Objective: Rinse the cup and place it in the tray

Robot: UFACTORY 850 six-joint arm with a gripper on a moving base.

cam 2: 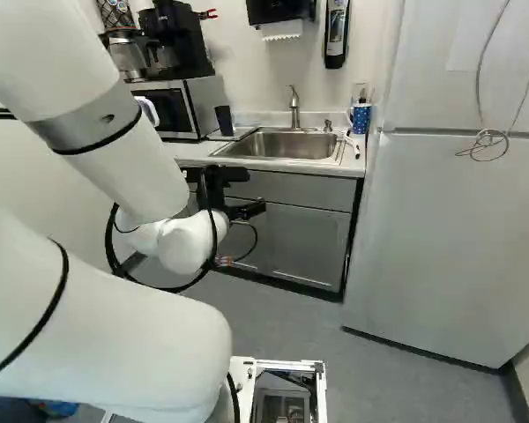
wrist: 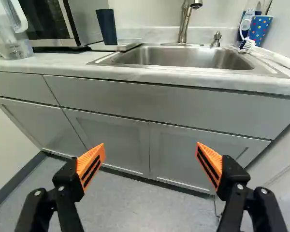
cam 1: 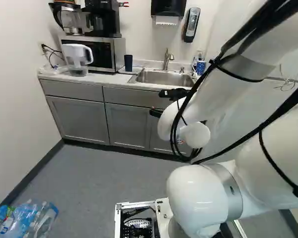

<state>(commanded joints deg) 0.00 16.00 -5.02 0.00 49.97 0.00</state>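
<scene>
1. The dark blue cup (wrist: 106, 26) stands upright on a flat grey tray (wrist: 113, 46) just beside the sink (wrist: 183, 57), against the microwave (wrist: 53, 21). That fits a cup waiting for rinsing or one already put back.
2. The end effector (wrist: 150, 164) is released and holds nothing, facing the cabinet doors well short of the counter (wrist: 48, 60).
3. Grey carpet floor; a fridge (cam 2: 458, 176) flanks the counter.

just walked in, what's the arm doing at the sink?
The gripper is open and holds nothing, hanging in front of the cabinets below the sink. A dark cup stands upright on a flat tray beside the sink, next to the microwave. That fits either a cup waiting for a rinse or one already set down.
</scene>
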